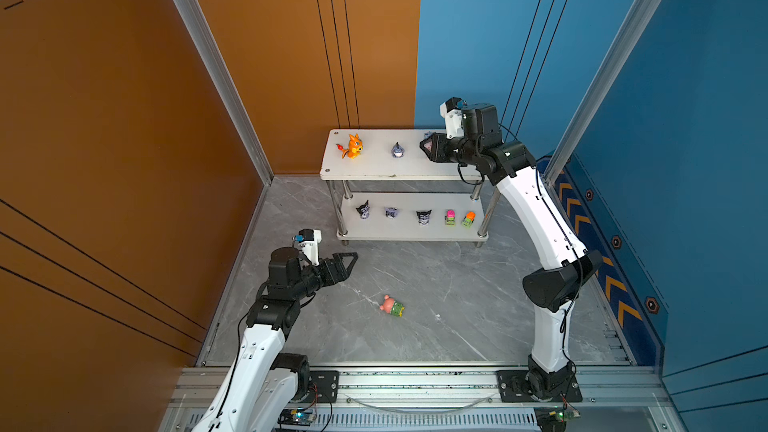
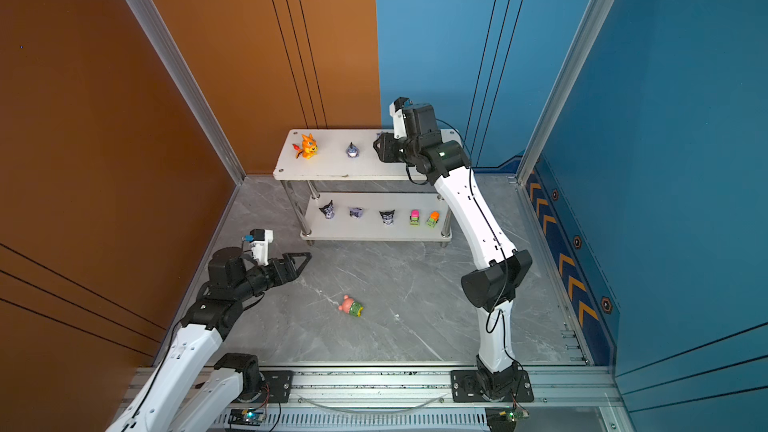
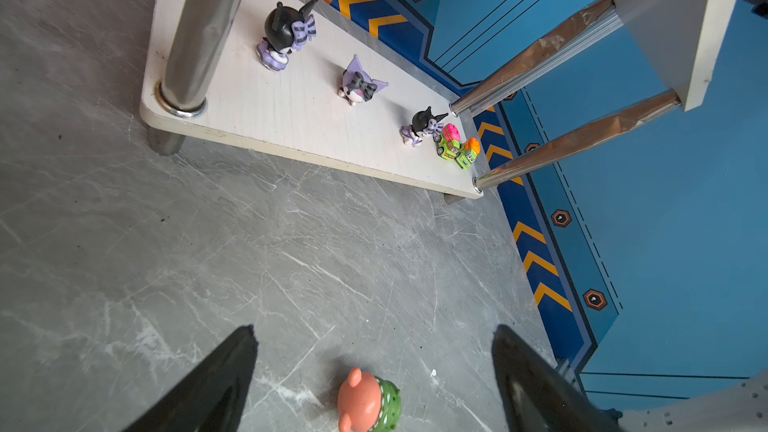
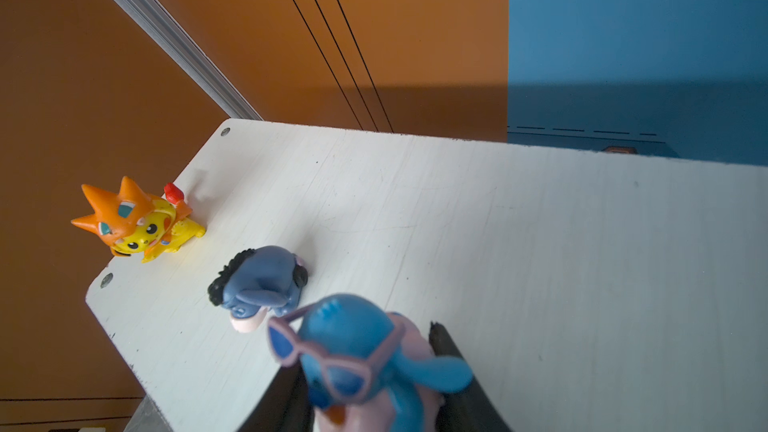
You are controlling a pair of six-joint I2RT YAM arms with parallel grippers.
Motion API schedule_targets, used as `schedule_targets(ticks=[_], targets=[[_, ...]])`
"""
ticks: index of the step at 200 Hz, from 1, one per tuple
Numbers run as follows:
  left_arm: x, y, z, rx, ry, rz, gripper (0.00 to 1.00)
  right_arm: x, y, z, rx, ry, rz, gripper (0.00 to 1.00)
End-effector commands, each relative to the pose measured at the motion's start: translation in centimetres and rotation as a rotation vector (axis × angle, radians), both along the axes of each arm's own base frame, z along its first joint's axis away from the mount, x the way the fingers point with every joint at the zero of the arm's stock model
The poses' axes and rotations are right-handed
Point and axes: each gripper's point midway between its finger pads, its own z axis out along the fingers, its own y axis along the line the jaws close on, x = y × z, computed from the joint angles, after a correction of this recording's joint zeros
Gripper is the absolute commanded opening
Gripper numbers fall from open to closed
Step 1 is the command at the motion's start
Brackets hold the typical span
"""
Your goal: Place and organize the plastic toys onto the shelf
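Note:
The shelf (image 1: pixel 376 168) stands at the back. An orange dragon (image 1: pixel 353 146) and a grey-blue donkey (image 1: pixel 398 150) stand on its top board. Three black-purple imps (image 1: pixel 423 216) and two blocky cars (image 1: pixel 450 217) line the lower board. My right gripper (image 1: pixel 428 147) hovers over the top board's right part, shut on the blue creature (image 4: pixel 349 326) with pink glasses. A pink bear (image 1: pixel 391 306) with a green base lies on its side on the floor. My left gripper (image 1: pixel 351 261) is open above the floor, and the bear (image 3: pixel 368 403) lies apart from its fingers (image 3: pixel 232 367).
Grey marble floor (image 1: pixel 457 292) spreads in front of the shelf. Orange wall (image 1: pixel 124 160) on the left, blue wall (image 1: pixel 685 160) on the right, an aluminium rail (image 1: pixel 415 384) along the front edge. Chrome legs (image 3: pixel 208 27) stand at the shelf's corners.

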Motion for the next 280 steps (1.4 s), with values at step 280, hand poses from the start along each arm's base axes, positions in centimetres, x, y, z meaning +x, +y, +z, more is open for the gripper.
schedule_targets(ticks=[280], targets=[[0.2, -0.1, 1.0, -0.022, -0.027, -0.018, 0.90, 0.2, -1.6, -2.9, 0.006, -0.030, 0.017, 0.37]])
